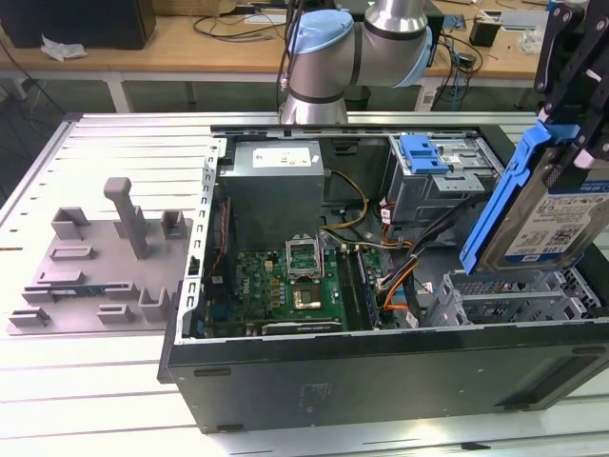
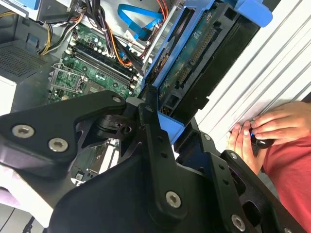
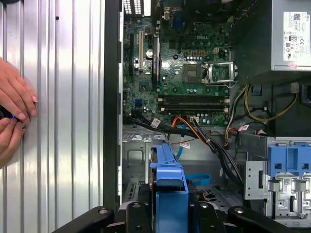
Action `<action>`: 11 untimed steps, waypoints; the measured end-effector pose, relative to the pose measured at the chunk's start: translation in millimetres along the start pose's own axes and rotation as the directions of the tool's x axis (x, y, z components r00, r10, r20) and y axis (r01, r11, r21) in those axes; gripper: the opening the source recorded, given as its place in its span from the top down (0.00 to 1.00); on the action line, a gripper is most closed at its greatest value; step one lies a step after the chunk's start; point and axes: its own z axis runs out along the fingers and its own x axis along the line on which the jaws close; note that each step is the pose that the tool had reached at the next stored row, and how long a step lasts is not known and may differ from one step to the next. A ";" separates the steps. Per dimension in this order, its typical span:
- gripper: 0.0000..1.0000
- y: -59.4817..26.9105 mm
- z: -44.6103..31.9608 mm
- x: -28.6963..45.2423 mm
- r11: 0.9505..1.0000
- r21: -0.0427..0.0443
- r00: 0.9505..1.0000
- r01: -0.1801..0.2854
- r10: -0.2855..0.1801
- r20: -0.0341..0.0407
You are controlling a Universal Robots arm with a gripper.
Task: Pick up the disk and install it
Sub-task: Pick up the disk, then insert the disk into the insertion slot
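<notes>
At the exterior view's left a grey plastic fixture [image 1: 105, 267] is seen lying on the ribbed metal tabletop [image 1: 124, 143]. Beside it stands the open computer case [image 1: 381, 376], with the grey power box [image 1: 276, 186] and the green circuit board [image 1: 285, 286] exposed inside. Further right a blue bracket [image 1: 423, 152] is seated in the upper bay, and a metal drive cage [image 1: 514, 295] occupies the near corner. Above that cage the disk [image 1: 547, 224] is held in the air, tilted steeply, label outward and clear of the cage. The gripper [image 1: 569, 133] is clamped on its upper end. In the second wrist view the fingers [image 2: 150, 114] are closed against the flat faces of the disk [image 2: 194, 63], whose connector edge faces sideways toward this camera. In the first wrist view its blue frame [image 3: 169, 179] is seen edge-on over the bay. A person's hands [image 3: 14, 111] rest on the tabletop outside the case. The disk is judged stiff, dense for its size and sensitive to knocks. Its metal faces are probably smooth enough to slip, while the plastic frame may flex. A hold across the faces near one end, away from the connector, is judged best.
</notes>
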 end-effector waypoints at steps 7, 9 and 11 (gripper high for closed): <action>0.64 0.0 1.6 0.0 1.000 0.000 1.000 0.000 0.000 0.000; 0.64 0.0 2.1 0.0 1.000 0.000 1.000 0.000 0.000 0.000; 0.64 0.0 2.5 0.0 1.000 0.000 1.000 0.000 0.000 0.000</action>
